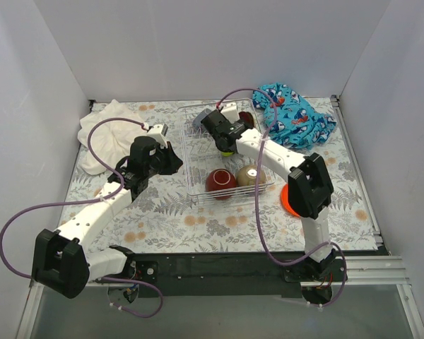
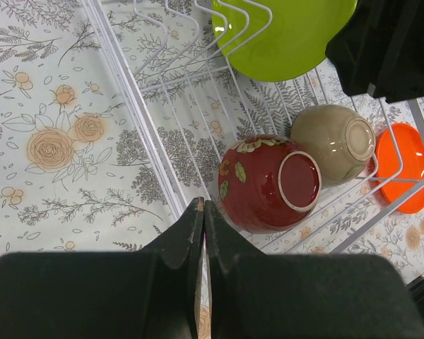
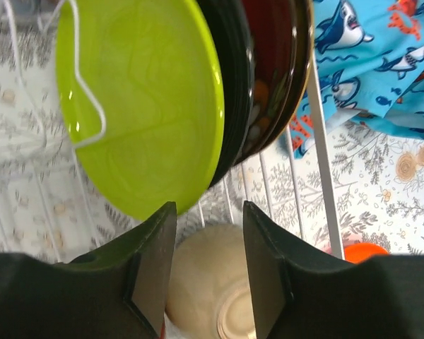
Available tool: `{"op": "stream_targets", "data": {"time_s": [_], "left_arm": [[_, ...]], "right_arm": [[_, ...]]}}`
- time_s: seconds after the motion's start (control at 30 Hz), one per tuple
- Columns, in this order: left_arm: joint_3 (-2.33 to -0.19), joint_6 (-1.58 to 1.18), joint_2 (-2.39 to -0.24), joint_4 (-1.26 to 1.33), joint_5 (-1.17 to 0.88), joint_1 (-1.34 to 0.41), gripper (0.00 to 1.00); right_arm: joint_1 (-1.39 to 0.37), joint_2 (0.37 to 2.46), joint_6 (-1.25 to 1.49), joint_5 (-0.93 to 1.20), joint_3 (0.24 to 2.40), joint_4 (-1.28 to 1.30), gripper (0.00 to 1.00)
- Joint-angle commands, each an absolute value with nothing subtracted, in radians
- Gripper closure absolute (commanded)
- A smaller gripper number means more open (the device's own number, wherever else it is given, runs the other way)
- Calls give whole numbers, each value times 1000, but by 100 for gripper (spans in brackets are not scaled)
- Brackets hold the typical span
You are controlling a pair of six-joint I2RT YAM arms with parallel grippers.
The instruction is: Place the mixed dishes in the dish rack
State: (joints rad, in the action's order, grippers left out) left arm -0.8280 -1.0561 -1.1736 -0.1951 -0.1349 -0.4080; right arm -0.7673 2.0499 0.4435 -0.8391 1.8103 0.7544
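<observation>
The dish rack (image 1: 191, 169) sits in the middle of the floral counter (image 1: 198, 219), with the white towel (image 1: 109, 134) off to its left and the blue shark-print cloth (image 1: 297, 116) at the far right. The right claw (image 3: 208, 212) hangs inside the rack with its jaws parted and nothing between them. Its tips are just under the lower edge of a lime plate (image 3: 141, 106), which stands upright among the wire prongs. Behind that plate a dark plate (image 3: 233, 85) and a red plate (image 3: 275, 70) stand on edge, packed close together. At the near end of the rack a red bowl (image 2: 268, 182) and a beige bowl (image 2: 333, 143) lie side by side, touching or nearly so, tipped so their foot rings show. An orange plate (image 2: 403, 166) lies flat on the counter just outside the rack's near right corner. The left claw (image 2: 201, 208) hovers over the counter beside the rack's left wall, fingers pressed together on nothing.
</observation>
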Motion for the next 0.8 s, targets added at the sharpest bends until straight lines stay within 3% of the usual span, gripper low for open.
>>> {"op": "stream_targets", "data": {"time_s": [0.0, 0.1, 0.23, 0.3, 0.37, 0.43, 0.5, 0.6, 0.77], "left_arm": [[-874, -1054, -1177, -186, -159, -400, 100], [-893, -1037, -1192, -186, -170, -400, 100], [-916, -1003, -1221, -175, -228, -399, 89], [-925, -991, -1235, -167, -253, -399, 81], [-934, -967, -1244, -155, -294, -399, 72], [-940, -942, -1249, -147, -316, -399, 66], [-943, -893, -1250, -137, -344, -399, 57], [-939, -855, -1255, -112, -374, -396, 50], [-954, -851, -1298, -117, -399, -382, 49]], "right_arm": [[-773, 1887, 376, -703, 1769, 759, 47], [-772, 1797, 297, -620, 1711, 739, 37], [-750, 1616, 139, -601, 1564, 713, 23], [-691, 1527, 91, -453, 1426, 645, 24], [-510, 1409, 26, -103, 1355, 614, 33], [-348, 1365, -30, 79, 1299, 664, 32], [-298, 1365, -173, 123, 1269, 740, 26], [-235, 1391, -392, 181, 1259, 836, 27], [-52, 1419, -586, 363, 1189, 925, 27]]}}
